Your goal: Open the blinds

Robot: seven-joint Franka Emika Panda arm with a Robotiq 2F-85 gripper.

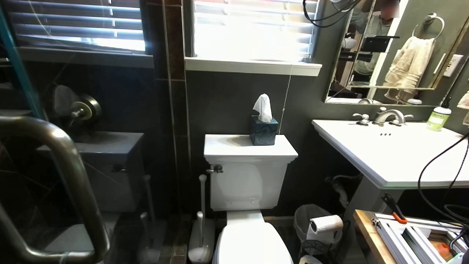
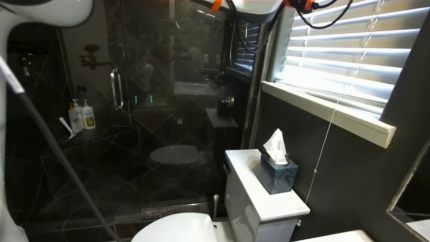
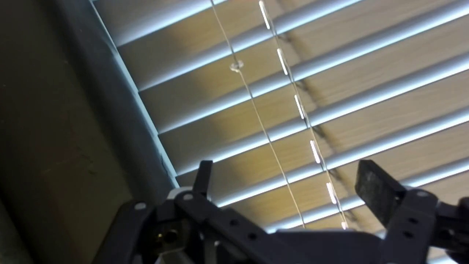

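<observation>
The blinds (image 1: 253, 33) cover the window behind the toilet and also show in an exterior view (image 2: 349, 50). In the wrist view the slats (image 3: 220, 124) are tilted, with thin bright bands of light between them. A thin pull cord (image 3: 253, 99) with a small knot hangs in front of the slats. The cord runs down past the sill in both exterior views (image 1: 286, 93) (image 2: 325, 141). My gripper (image 3: 287, 176) is open and empty, facing the blinds. The cord passes across the space between the fingers in the picture; its depth is unclear. Both exterior views leave the gripper out.
The window sill (image 2: 326, 112) juts from the wall below the blinds. A tissue box (image 1: 263, 131) stands on the toilet tank (image 1: 227, 145). A mirror (image 1: 384, 66) and sink (image 1: 403, 154) are beside the window. Black cables (image 2: 245, 40) hang from the arm near a glass shower wall (image 2: 188, 101).
</observation>
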